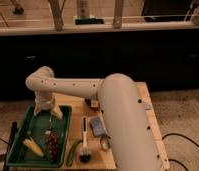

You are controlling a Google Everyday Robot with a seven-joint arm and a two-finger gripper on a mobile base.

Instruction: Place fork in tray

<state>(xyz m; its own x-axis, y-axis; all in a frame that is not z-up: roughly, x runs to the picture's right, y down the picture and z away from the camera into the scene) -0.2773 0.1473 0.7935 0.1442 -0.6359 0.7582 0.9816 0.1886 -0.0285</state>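
Observation:
The dark green tray point(15, 150) lies at the table's left front. My gripper point(47, 112) hangs over the tray's far end, with its fingers spread apart and nothing visible between them. A small, thin, pale sliver point(29, 132) lies on the tray floor below and left of the gripper. It may be the fork, but I cannot tell for sure. My arm point(118, 110) reaches in from the lower right across the table.
A yellow corn cob point(33, 147) and dark grapes point(52, 142) lie in the tray. On the table to its right are a green vegetable point(72, 153), a white-handled brush with a dark head point(84, 135), a grey-blue packet point(97, 125) and a small metal cup point(105, 144).

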